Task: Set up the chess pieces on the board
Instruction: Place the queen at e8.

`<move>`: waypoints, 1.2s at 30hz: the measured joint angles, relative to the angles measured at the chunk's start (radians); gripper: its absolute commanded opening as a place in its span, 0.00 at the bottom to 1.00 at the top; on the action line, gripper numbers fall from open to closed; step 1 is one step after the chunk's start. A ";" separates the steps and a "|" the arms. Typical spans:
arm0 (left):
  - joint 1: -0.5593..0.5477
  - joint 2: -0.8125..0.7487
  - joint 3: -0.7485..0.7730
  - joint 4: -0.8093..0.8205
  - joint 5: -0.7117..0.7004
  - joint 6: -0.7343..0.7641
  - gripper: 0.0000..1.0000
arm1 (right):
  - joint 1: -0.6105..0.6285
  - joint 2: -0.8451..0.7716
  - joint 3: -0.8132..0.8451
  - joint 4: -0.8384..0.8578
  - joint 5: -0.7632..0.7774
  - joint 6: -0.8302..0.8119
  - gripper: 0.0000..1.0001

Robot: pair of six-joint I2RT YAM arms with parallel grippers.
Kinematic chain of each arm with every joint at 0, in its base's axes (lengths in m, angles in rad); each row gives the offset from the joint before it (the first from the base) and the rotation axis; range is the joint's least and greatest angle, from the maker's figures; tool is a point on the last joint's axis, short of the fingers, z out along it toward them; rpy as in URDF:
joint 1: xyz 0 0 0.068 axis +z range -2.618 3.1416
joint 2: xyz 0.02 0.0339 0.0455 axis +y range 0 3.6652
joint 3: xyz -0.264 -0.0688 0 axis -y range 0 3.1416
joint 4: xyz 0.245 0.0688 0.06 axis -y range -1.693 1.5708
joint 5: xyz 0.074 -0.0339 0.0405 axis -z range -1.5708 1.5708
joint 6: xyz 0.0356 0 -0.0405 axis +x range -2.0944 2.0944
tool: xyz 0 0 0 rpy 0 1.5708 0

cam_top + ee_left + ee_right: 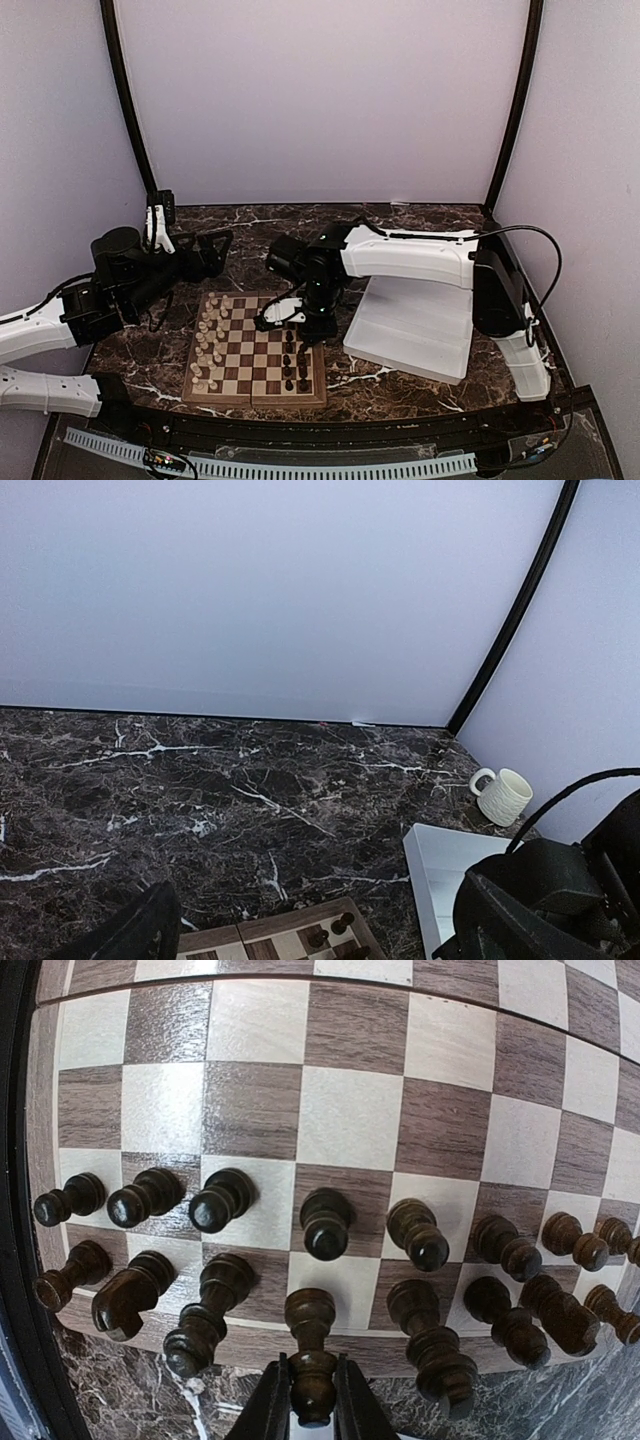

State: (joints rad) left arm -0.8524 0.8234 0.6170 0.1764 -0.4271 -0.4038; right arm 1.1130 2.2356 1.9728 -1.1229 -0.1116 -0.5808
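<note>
The wooden chessboard (pixel 255 352) lies near the table's front, cream pieces (pixel 207 340) along its left side and dark pieces (pixel 295 365) along its right. In the right wrist view my right gripper (pixel 311 1400) is shut on the top of a dark brown tall piece (pixel 311 1345), whose base stands on a cream square at the board's near edge (pixel 330 1345), among two rows of dark pieces (pixel 415 1235). My right gripper (pixel 303 318) hovers over the board's right side. My left gripper (pixel 205 252) is left of the board's far end; its fingertips are hard to make out.
A white plastic tray (pixel 412 328) lies right of the board. A cream mug (pixel 503 795) stands near the back right corner in the left wrist view. The marble table (pixel 250 790) reaches back to the wall, with a black corner post (pixel 510 620).
</note>
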 measured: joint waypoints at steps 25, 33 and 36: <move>0.000 -0.006 -0.014 -0.002 0.000 -0.005 0.99 | 0.000 0.026 0.030 0.000 -0.004 0.016 0.11; 0.000 -0.010 -0.018 -0.003 0.000 -0.005 0.99 | 0.004 0.034 0.043 0.000 -0.007 0.016 0.15; 0.000 -0.011 -0.018 -0.003 0.000 -0.006 0.99 | 0.007 0.034 0.043 0.000 -0.007 0.017 0.17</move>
State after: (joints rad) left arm -0.8524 0.8120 0.5991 0.1734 -0.4267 -0.4095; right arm 1.1198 2.2692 2.0159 -1.1233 -0.1188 -0.5640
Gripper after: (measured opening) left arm 0.989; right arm 0.155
